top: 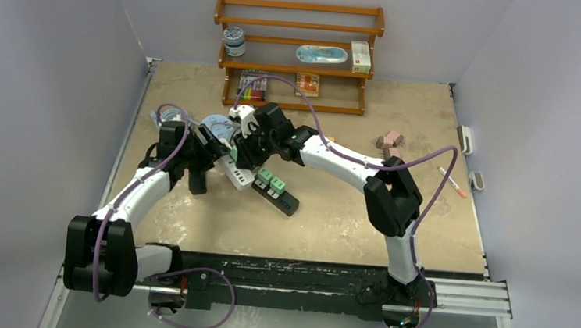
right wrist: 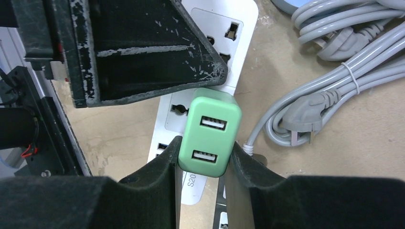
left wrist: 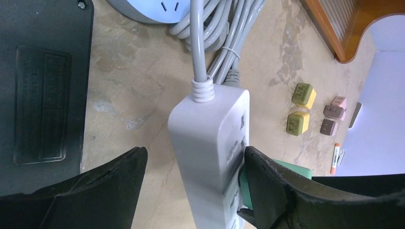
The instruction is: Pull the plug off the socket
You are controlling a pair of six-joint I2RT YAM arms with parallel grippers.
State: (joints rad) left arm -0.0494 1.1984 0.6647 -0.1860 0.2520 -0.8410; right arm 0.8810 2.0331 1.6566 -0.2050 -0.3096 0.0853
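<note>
A white power strip is held up off the table, and it also shows in the right wrist view and from above. A green two-port USB plug sits in one of its sockets. My right gripper is shut on the green plug, one finger on each side. My left gripper is open and straddles the strip near its cable end. Its right finger touches the strip's socket face beside the plug. Its left finger stands apart from the strip. From above, both grippers meet over the strip.
A black power strip carrying two green plugs lies just right of the white one. A coiled grey cable and a round socket lie behind. Yellow and pink plug cubes, a marker and a wooden shelf stand farther off.
</note>
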